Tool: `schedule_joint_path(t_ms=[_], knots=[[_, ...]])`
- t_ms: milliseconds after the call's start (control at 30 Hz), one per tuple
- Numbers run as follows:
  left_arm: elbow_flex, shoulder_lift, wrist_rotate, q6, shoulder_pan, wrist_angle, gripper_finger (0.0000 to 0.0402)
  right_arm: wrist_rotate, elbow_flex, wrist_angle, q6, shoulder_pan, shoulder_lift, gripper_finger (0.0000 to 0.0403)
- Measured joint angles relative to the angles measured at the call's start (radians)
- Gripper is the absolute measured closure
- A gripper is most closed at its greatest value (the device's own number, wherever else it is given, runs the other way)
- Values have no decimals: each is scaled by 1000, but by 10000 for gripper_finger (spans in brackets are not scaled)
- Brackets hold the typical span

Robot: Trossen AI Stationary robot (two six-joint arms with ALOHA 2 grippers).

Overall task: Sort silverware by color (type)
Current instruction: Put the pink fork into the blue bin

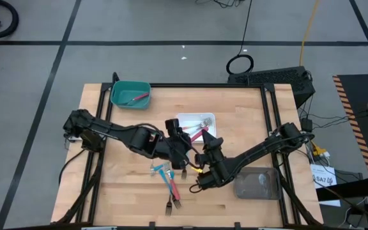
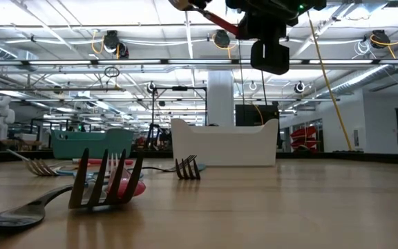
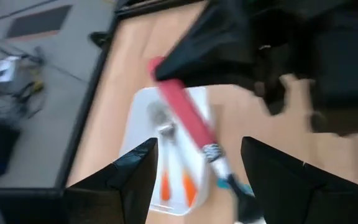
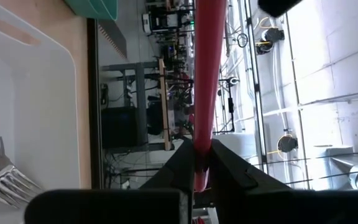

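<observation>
You've got a red-handled fork (image 4: 205,74) up in the air over the table's middle, just by the white tray (image 1: 185,119). Right gripper (image 4: 197,163) is clamped tight on its handle; the red stick runs straight out past the fingers. Left gripper (image 3: 194,165) sits right next to it w/ jaws wide apart, nothing held, the fork's handle crossing btwn them in the left wrist view. White tray holds orange-handled forks (image 3: 176,186). Teal tray (image 1: 121,90) at the far left corner has one red-handled piece (image 1: 139,98). Loose blue and red forks (image 1: 168,181) lie on the wood near the front edge, tines up in the low view. Grey tray (image 1: 258,185) sits by the right arm.
</observation>
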Motion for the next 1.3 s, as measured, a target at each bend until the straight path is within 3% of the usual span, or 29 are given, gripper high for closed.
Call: schedule_joint_path(t_ms=[467,767,1033,1167,1300], knots=[[-84,-2,-19,-38,23,71,170,-1,0,4,0,-1,0,379],[-85,31,37,-40,48,63,265,-6,0,10,-11,-5,0,379],[-84,42,11,-5,55,63,344,-13,-1,12,-15,-7,0,378],[-85,34,7,4,54,46,347,-22,1,18,-34,-7,0,374],[-85,34,20,32,54,15,351,-44,1,19,-56,-7,0,342]])
